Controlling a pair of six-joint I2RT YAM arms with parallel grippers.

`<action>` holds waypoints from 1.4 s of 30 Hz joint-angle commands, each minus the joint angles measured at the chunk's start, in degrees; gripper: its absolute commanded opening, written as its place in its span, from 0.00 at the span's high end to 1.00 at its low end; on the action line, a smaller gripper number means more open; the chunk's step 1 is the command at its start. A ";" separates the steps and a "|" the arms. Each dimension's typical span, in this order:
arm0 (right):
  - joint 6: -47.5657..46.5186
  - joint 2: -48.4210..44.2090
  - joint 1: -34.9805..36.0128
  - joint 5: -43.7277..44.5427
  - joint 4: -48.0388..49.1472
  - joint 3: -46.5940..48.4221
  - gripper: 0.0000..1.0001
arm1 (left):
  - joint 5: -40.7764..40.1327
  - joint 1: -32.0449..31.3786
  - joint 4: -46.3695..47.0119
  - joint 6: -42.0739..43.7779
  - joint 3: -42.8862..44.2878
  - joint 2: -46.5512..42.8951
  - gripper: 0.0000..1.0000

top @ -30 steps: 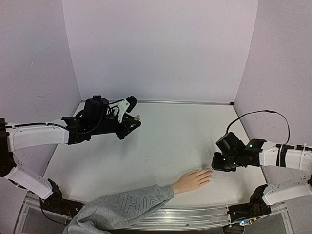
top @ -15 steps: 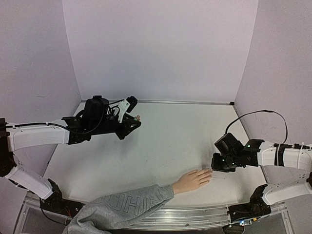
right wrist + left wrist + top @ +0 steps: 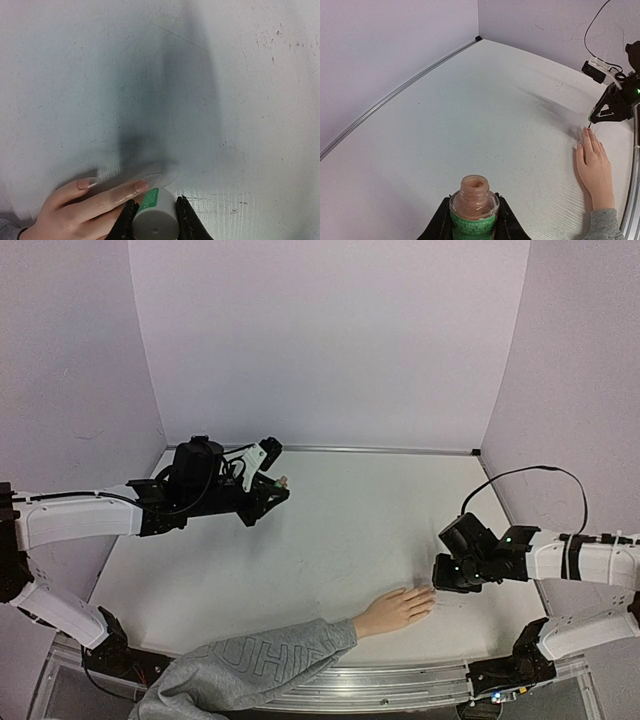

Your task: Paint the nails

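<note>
left fingers (image 3: 440, 227) clamped on open polish bottle (image 3: 473, 205), upright | right fingers (image 3: 125, 222) clamped on brush cap (image 3: 156, 220) over fingertips | nails (image 3: 141, 186) on mannequin hand (image 3: 395, 610), flat on table (image 3: 340, 530), front right

The mannequin hand (image 3: 395, 610) is coloured flesh, its nails (image 3: 83, 184) pinkish, its sleeve (image 3: 250, 665) grey with tonal lettering. Green labels are borne by the peach bottle (image 3: 474, 202) and whitish cap (image 3: 156, 217).
</note>
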 commanded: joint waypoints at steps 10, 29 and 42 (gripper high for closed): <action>0.18 0.48 -0.16 1.38 -1.91 -0.44 1.00 | -0.28 0.14 3.60 0.30 2.50 -0.54 1.00; 1.72 1.89 -0.16 2.26 -3.00 -0.36 1.00 | -0.48 0.14 3.60 0.39 2.42 -0.45 1.00; 2.17 2.59 -0.18 2.96 -3.00 -0.48 1.00 | -0.43 0.14 3.62 0.50 2.77 -0.32 1.00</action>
